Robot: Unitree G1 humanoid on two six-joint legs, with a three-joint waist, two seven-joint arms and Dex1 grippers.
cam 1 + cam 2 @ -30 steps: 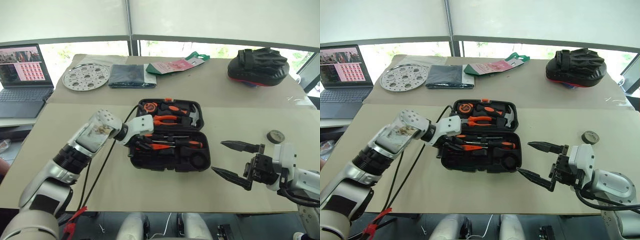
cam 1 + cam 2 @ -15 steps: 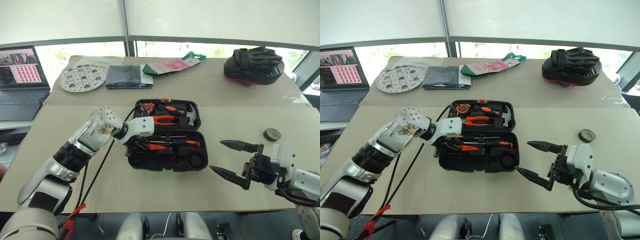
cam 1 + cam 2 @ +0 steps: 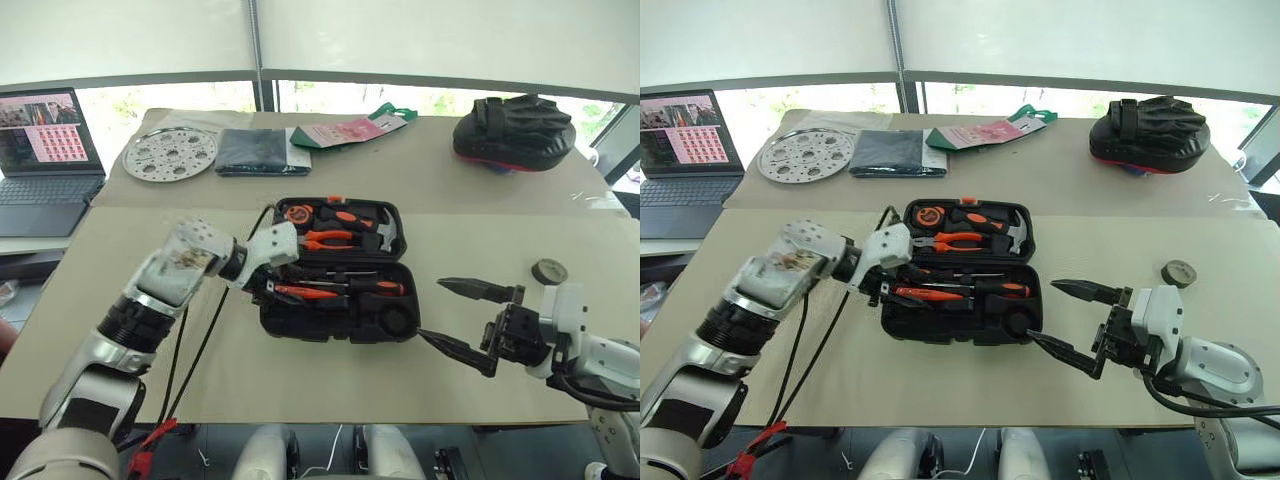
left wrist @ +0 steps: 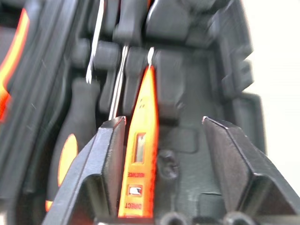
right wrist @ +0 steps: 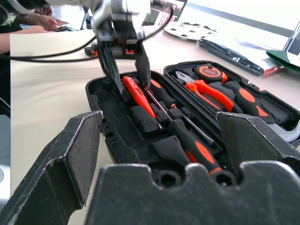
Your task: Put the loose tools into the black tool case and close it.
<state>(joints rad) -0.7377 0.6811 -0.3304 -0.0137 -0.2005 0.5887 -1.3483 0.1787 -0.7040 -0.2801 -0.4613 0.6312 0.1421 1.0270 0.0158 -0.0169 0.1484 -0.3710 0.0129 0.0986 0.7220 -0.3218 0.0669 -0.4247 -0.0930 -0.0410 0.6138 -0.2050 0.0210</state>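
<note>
a wide table covered in beige sheeting [image 3: 300, 380] fills the foreground, with a second beige-covered table [image 3: 420, 165] butted against its far edge; behind them run pale window blinds [image 3: 420, 35] above a strip of bright glass showing greenery; an open laptop with a lit screen [image 3: 42, 150] sits on a separate surface at the far left; on the far table lie a black padded mitt with red trim [image 3: 514, 132], a dark folded cloth [image 3: 250, 150], a round perforated metal plate [image 3: 171, 153] and a pink-and-green flat packet [image 3: 352, 127]; the flat black plastic tool case [image 3: 340, 283] lies open in the middle of the near table, its far half holding orange-handled pliers [image 3: 335, 238], a hammer [image 3: 385, 231] and a round tape measure [image 3: 299, 213], its near half holding two long screwdrivers with black-and-orange handles [image 3: 375, 287] and a small all-orange screwdriver [image 4: 140, 159]; the left gripper [image 3: 275, 283] hangs over the case's left end, fingers parted on either side of the small orange screwdriver, which lies in its slot, ungripped; the right gripper [image 3: 462, 318] hovers right of the case, fingers spread wide and holding nothing; a small black tape roll [image 3: 550, 271] lies loose on the near table, beyond the right gripper.
</note>
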